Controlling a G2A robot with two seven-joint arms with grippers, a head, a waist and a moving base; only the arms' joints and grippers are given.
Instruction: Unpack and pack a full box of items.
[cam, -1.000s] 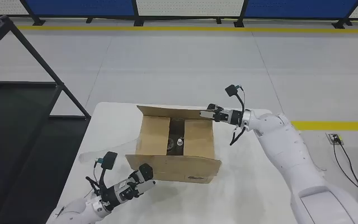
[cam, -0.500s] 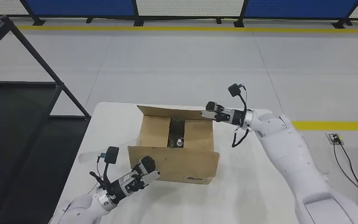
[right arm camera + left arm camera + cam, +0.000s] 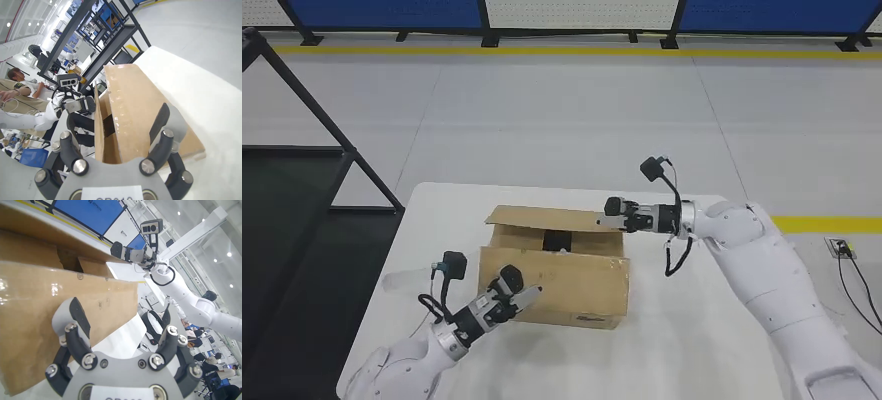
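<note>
Left gripper (image 3: 121, 306) spread wide, near flap (image 3: 56, 291) against 1 pad (image 3: 79, 315), ungripped; right gripper (image 3: 117, 113) spread wide, far flap (image 3: 132, 98) between its fingers (image 3: 162, 121); risk: the 2 flaps may be left sprung open, or the box (image 3: 572, 285) shoved, if pressed unevenly.

One box (image 3: 557, 283), one table (image 3: 697, 340), left gripper (image 3: 523, 288), right gripper (image 3: 611, 209).

- The left arm's white-and-black two-finger gripper (image 3: 517, 297) lies low and close to level, with its black-padded fingers (image 3: 79, 315) spread wide.
- A small black wrist camera (image 3: 453, 264) sits on a stalk just behind this gripper.
- The white right arm (image 3: 747, 250) is bent at the elbow, its forearm stretched out level.
- The right arm's matching two-finger gripper (image 3: 614, 210) points sideways, its fingers (image 3: 160, 119) also parted.
- The two grippers face each other, well apart.
</note>
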